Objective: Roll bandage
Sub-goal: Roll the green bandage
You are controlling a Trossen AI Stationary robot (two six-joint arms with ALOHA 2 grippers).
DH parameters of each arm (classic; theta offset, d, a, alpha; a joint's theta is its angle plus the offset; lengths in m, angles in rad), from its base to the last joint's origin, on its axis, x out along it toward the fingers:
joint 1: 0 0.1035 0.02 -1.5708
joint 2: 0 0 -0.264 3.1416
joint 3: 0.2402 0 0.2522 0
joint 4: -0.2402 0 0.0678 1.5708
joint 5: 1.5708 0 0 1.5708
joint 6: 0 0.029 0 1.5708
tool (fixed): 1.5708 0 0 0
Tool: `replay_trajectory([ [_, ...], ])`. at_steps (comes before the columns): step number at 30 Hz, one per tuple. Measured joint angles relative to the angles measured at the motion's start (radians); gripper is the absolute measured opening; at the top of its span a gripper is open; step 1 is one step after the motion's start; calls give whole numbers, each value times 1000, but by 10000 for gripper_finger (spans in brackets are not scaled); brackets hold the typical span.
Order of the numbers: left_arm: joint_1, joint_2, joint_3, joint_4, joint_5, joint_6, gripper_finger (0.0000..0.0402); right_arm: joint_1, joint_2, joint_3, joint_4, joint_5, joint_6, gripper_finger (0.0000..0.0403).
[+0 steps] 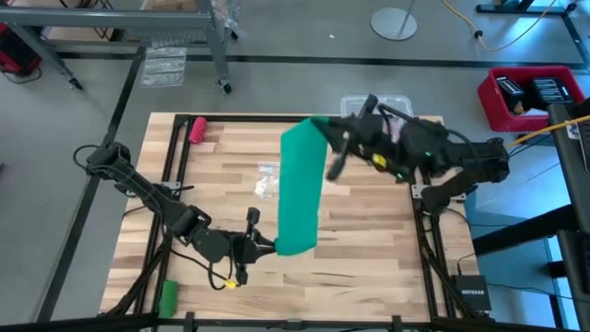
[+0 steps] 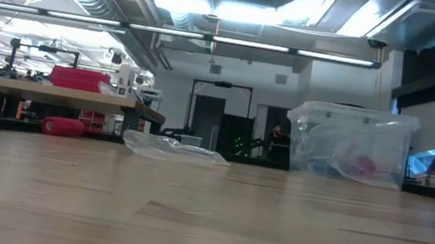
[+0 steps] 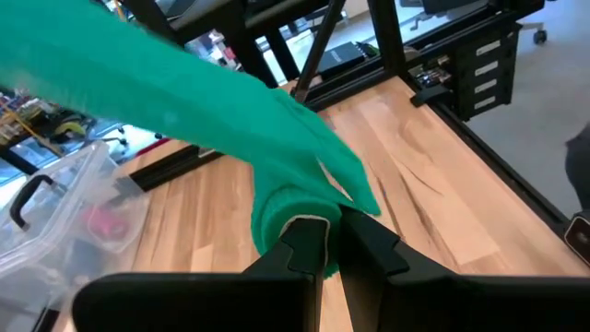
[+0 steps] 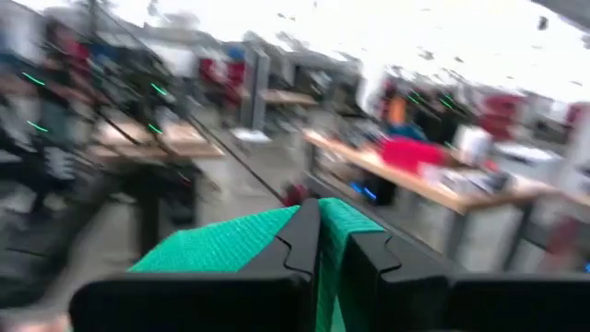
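Bandage axis: teal-green stretchy cloth bandage [image 1: 300,189] spans near-to-far above the wooden table [image 1: 369,249], strung between both arms, neither nearer | left gripper [image 1: 261,244] clenched on its near, started-roll end [image 3: 286,217] | right gripper [image 1: 324,131] pinching the far end [image 4: 346,231] | look: flat, taut, soft, wide strip, mostly unrolled.

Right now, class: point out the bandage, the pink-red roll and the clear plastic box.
bandage [image 1: 300,189]: high view, middle of the strip.
pink-red roll [image 1: 197,129]: high view, its side.
clear plastic box [image 2: 349,144]: low view, front wall.

Teal bandage [image 1: 300,189], stretched above table
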Motion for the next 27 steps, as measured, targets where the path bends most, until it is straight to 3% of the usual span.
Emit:
replay_trajectory([
  [4, 0, 0, 0, -2, 2, -14, 17, -98, 2, 0, -151, -12, 98, 54],
  [9, 0, 1, 0, -6, 12, -17, 17, -207, 30, -10, -274, -53, 264, 112],
  [16, 0, 3, -2, -9, 38, -41, 17, -337, 112, -50, -386, -232, 400, 198],
  [22, -2, 3, -3, -6, 96, -97, 17, -423, 199, -62, -490, -542, 480, 242],
  [27, -3, 4, -3, -4, 152, -160, 17, -502, 203, -48, -490, -1058, 548, 254],
])
